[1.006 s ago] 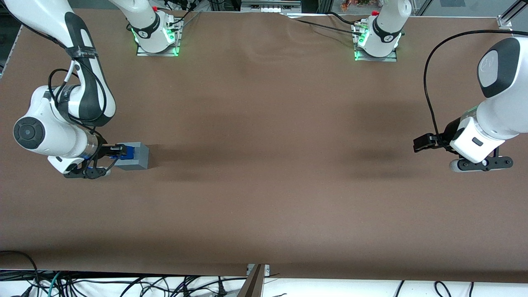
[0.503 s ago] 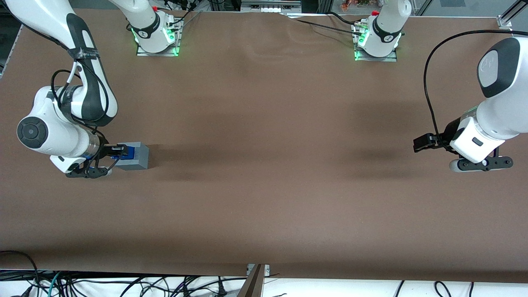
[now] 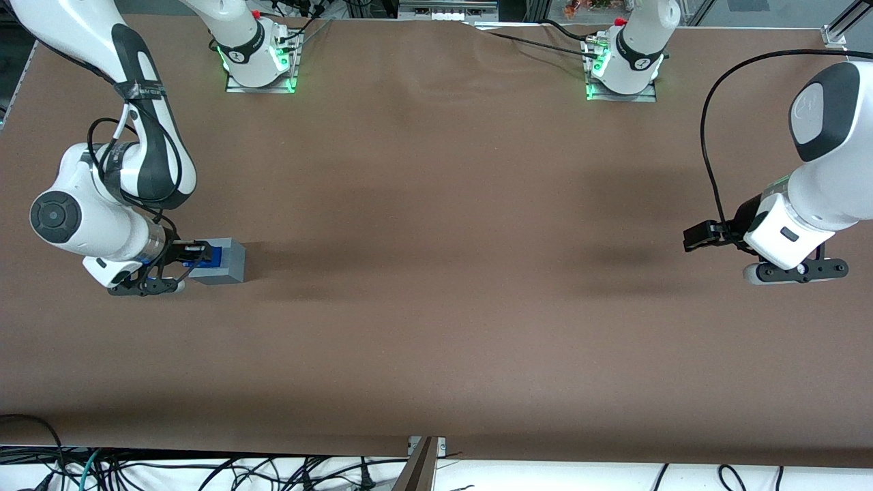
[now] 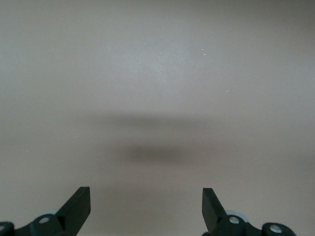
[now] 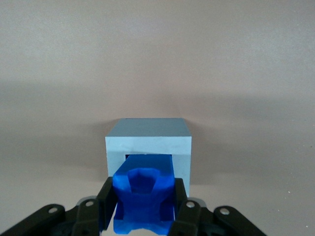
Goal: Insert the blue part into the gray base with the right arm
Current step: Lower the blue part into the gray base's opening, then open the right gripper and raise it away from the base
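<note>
Black two-finger gripper [image 5: 143,209] clamps the small knobbly bright-blue plastic part [image 5: 143,196] by its sides, nose entering the light-gray plastic cube base [image 5: 148,142] just ahead; looks rigid, light, probably slick.

right arm [image 3: 102,204] low, gripper [image 3: 198,252] clamped

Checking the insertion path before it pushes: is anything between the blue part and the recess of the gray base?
Nothing visible. The gripper holds the blue part right at the gray base, its tip already at the open recess.
</note>
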`<control>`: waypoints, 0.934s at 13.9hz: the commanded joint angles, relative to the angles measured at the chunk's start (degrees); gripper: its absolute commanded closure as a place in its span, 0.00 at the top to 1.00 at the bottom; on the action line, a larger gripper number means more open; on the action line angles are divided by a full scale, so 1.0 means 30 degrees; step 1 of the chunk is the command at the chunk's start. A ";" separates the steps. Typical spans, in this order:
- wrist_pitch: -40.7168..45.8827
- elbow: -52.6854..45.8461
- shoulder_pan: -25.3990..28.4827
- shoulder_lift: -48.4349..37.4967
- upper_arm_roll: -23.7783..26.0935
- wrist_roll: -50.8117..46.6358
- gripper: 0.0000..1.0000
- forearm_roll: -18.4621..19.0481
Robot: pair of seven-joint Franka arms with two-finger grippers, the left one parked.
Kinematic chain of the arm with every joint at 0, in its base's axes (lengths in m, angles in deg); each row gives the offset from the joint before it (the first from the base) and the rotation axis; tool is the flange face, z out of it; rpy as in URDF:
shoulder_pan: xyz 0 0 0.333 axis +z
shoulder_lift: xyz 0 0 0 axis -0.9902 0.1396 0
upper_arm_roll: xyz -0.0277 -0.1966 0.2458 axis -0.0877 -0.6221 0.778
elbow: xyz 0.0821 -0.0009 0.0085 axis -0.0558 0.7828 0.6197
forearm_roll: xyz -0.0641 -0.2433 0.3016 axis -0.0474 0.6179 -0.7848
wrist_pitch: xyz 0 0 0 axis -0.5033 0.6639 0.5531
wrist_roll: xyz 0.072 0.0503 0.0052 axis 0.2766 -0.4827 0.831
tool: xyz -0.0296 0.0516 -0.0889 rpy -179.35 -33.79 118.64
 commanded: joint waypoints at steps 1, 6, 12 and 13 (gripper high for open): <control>-0.1576 0.1117 -0.0038 -0.0018 0.0100 -0.0201 0.64 -0.0226; -0.1285 0.0476 0.0196 -0.0193 0.0159 -0.1021 0.99 -0.0167; 0.3479 -0.3062 0.0167 -0.0720 0.0159 -0.0991 0.99 -0.0138; 0.4448 -0.3622 0.0196 -0.1040 0.0159 -0.0963 0.99 -0.0138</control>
